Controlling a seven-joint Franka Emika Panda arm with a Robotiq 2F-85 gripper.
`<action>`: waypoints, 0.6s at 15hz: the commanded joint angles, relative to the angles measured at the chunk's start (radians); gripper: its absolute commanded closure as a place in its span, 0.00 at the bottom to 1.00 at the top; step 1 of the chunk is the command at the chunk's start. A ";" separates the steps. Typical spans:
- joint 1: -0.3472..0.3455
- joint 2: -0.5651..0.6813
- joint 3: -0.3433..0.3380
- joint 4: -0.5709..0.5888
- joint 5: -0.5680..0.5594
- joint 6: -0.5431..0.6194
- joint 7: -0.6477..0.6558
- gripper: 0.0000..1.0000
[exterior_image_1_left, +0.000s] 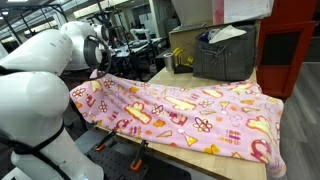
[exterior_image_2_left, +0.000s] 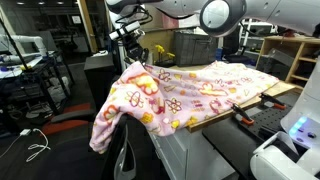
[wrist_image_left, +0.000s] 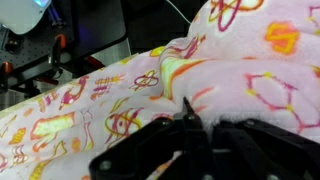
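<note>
Over by the table (exterior_image_2_left: 214, 119) edge, gripper (exterior_image_2_left: 134, 55) is clamped on the blanket (exterior_image_2_left: 190, 92) corner; most lies spread, one end droops, so I'd guess half done.

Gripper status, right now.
Gripper: closed, pinching a raised fold of the pink patterned blanket.

Arm (exterior_image_1_left: 42, 78) is all chunky glossy white shells with dark rings at the joints, and the gripper (exterior_image_2_left: 132, 50) is plain black.
</note>
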 joint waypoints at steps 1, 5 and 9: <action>0.011 -0.049 -0.008 -0.004 -0.003 0.064 -0.051 0.98; 0.022 -0.072 -0.006 -0.002 -0.001 0.152 -0.093 0.98; 0.049 -0.095 -0.005 -0.011 -0.004 0.196 -0.149 0.98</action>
